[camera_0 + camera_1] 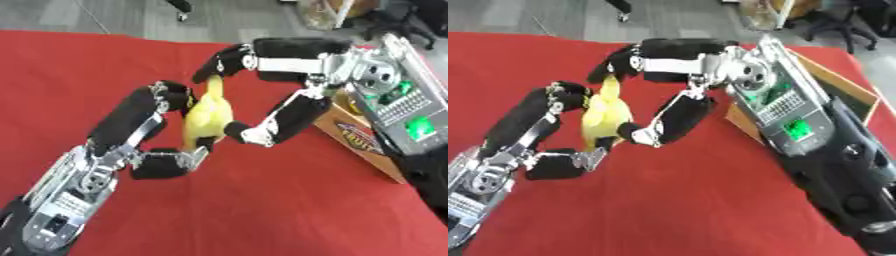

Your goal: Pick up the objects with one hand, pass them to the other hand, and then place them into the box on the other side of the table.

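We see both hands meeting over the red worktop [262,210] around a yellow banana [208,114]. The left hand [144,132] comes from the lower left, its fingers curled round the banana's left side and lower end. The right hand [271,80] reaches in from the right, one finger hooked over the banana's top, another curled under its lower right. The banana stands nearly upright between them. A box [842,87] sits at the worktop's right edge, behind the right arm.

Office or lab, grey floor [131,17], office chair [842,20]
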